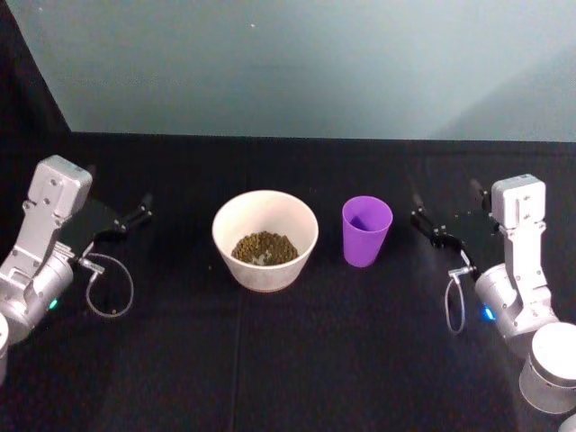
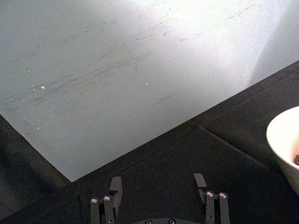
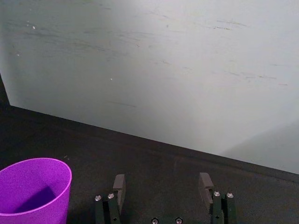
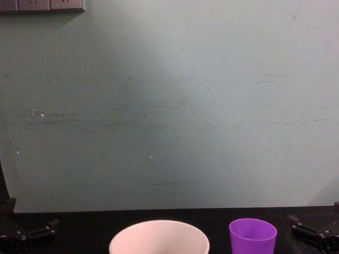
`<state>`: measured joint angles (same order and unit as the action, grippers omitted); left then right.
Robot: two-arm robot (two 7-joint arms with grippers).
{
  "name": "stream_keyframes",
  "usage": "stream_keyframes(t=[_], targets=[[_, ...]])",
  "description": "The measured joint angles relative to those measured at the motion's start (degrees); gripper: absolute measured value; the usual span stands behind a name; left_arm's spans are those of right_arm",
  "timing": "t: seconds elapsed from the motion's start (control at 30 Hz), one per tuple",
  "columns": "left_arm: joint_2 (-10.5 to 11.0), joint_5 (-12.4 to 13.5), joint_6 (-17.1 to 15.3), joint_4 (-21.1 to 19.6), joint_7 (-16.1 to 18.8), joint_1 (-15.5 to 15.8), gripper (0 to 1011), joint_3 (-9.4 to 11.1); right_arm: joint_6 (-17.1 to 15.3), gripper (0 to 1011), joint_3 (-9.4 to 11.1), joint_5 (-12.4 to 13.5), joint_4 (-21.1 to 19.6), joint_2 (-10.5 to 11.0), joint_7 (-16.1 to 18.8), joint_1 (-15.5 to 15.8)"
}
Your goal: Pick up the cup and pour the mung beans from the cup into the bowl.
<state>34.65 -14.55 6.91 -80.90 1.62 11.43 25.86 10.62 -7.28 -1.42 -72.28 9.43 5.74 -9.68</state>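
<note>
I see a smooth matt purple plastic cup (image 1: 366,230) and a smooth pale bowl (image 1: 265,238). Matt black cloth covers the worktop (image 1: 297,351). The wall (image 4: 169,106) looks scuffed.

The bowl (image 4: 159,238) and cup (image 4: 252,236) are cut off at the chest view's lower edge.

Silver arms, black claws (image 1: 447,219), looped grey cables

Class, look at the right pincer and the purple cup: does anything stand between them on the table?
Nothing visible does. The right pincer sits open to the right of the cup, with bare black table between them.
</note>
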Motion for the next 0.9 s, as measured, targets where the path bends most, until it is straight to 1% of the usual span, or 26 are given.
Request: stream_keyframes(t=[0.9], targets=[[0.00, 0.00, 0.00, 0.00, 0.00, 0.00, 1000, 0.00, -0.09, 1003, -0.08, 0.14, -0.14, 0.09, 0.21, -0.06]])
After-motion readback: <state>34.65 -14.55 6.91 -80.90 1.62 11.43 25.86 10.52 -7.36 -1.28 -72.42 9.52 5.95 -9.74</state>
